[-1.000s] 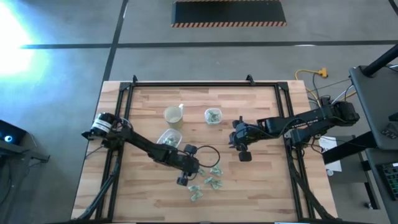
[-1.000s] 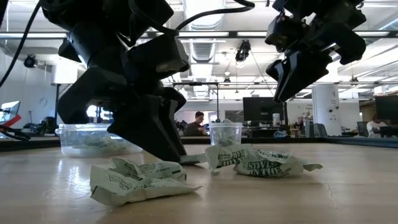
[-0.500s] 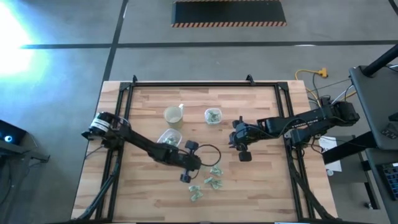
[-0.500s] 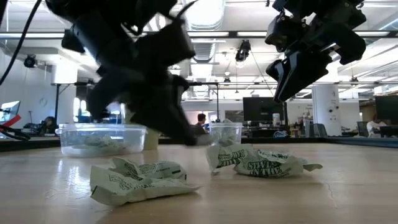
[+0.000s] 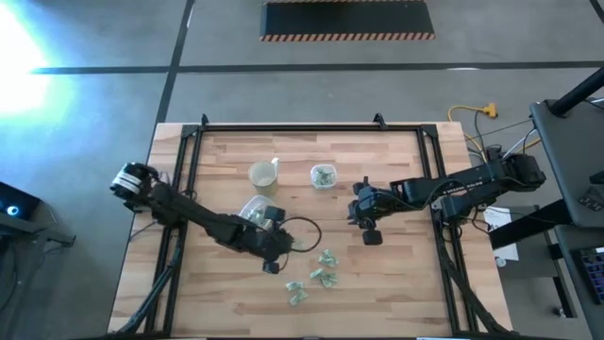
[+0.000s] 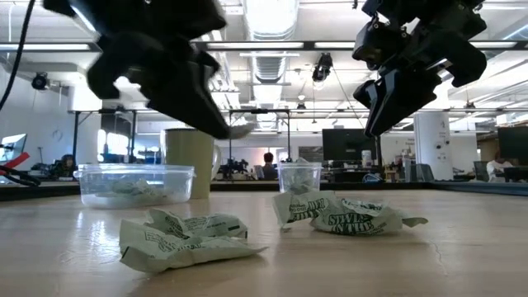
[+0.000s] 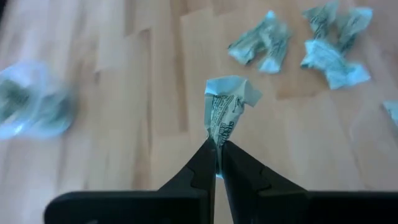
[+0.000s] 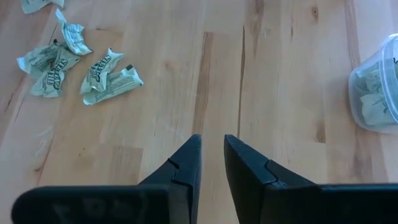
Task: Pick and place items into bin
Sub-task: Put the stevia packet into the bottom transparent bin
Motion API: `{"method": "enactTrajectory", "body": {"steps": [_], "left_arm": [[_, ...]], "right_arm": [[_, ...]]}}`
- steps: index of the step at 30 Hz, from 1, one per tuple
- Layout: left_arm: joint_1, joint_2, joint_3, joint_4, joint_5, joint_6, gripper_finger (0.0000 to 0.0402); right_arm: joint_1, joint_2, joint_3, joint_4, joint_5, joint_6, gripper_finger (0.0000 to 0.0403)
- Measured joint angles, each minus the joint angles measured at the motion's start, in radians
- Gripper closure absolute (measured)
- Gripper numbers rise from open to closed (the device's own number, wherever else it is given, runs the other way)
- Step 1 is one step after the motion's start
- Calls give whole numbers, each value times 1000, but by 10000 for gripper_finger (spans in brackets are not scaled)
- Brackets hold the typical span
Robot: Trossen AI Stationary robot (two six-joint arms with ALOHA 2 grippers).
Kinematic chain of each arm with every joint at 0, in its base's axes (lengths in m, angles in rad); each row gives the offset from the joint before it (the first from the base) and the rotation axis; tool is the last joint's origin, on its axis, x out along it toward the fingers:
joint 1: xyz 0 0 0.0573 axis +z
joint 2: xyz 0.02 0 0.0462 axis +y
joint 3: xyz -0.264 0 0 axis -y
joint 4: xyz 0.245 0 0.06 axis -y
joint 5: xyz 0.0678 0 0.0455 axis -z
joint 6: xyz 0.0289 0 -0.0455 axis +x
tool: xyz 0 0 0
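Several pale-green and white crinkled wrapped items (image 5: pixel 321 274) lie loose on the wooden table toward its near edge; they also show in the low view (image 6: pixel 181 239). My left gripper (image 7: pixel 217 144) is shut on one such item (image 7: pixel 225 109), above the table between the pile and the clear bin (image 5: pixel 257 210). The bin holds more items. My right gripper (image 8: pixel 212 140) hovers over bare wood right of centre (image 5: pixel 351 217), its fingers slightly apart with nothing between them. My left gripper pinches the wrapped item by its narrow lower end (image 7: pixel 217 138) between its two fingertips. The fingers slant downward. The item sticks out past the fingertips, its crumpled wider end (image 7: pixel 231 90) free, and it is lifted clear of the table (image 6: pixel 243 129).
A pale yellowish cup (image 5: pixel 262 174) stands beyond the bin, toward the far edge. A small clear cup (image 5: pixel 323 176) with items inside stands to its right, also seen in the right wrist view (image 8: pixel 376 93). Black frame rails run along the table's left, far and right edges.
My left gripper has risen off the table at the pile, carrying one wrapped item up with it, and has drawn back toward the bin on the table's left. The other items lie where they were.
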Motion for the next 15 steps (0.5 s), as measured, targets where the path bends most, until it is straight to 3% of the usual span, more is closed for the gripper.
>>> {"method": "enactTrajectory", "body": {"steps": [9,15], "left_arm": [[-71,-116,-5,-339,-188,-277,393],[-75,-124,-28,-508,-201,-453,393]], "right_arm": [[0,0,0,2,0,0,339],[0,0,0,11,1,-3,343]]}}
